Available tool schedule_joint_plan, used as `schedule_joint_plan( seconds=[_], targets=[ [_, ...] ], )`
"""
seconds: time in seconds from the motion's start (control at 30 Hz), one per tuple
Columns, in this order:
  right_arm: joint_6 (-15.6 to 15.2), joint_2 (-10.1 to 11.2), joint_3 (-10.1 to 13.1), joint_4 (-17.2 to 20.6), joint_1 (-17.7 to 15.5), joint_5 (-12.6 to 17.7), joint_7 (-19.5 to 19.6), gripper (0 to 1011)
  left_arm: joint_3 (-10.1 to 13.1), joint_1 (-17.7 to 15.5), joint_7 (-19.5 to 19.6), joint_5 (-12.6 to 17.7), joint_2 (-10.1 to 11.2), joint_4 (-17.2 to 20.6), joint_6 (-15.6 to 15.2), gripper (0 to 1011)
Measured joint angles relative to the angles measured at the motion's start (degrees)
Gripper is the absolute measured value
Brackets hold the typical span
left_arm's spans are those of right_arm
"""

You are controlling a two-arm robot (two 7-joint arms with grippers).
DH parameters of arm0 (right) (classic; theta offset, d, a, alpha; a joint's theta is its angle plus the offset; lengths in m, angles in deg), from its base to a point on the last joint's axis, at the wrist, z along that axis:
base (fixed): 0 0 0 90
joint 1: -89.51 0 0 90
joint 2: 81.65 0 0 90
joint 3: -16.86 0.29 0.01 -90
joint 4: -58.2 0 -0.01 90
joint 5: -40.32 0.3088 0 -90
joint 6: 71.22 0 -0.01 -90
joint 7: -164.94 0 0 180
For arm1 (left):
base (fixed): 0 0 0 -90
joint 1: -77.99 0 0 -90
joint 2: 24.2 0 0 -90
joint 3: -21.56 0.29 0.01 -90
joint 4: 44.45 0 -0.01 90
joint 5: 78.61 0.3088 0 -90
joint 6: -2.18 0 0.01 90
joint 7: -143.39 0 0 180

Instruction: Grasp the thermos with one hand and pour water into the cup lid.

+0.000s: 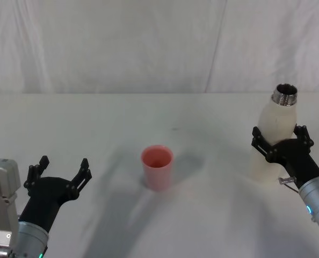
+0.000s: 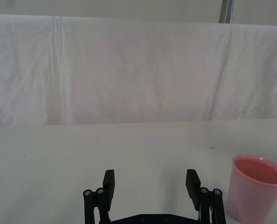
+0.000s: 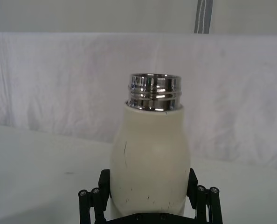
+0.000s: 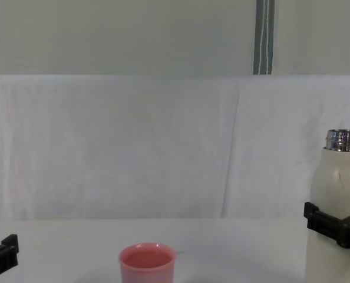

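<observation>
Thermos (image 1: 274,141) stands upright near the desk's (image 1: 122,123) right edge, uncapped, with no readable label; the right gripper (image 1: 281,141) is open around its body. Cup lid (image 1: 157,166) sits mid-desk. The left gripper (image 1: 60,169) hovers near the left edge, spread wide, empty.

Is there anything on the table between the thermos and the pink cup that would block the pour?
Nothing visible. The right gripper is open around the thermos, and the white table between it and the cup lid is bare. The left gripper sits open on the cup's left side.
</observation>
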Motion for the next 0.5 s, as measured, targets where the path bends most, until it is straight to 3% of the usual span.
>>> schedule_joint_plan(
  seconds=[0.5],
  targets=[
    [0.3,0.2,0.3,0.7,0.6,-0.4,0.1,1001,0.0,0.0,0.0,0.0,0.0,0.0,0.0,1001]
  ],
)
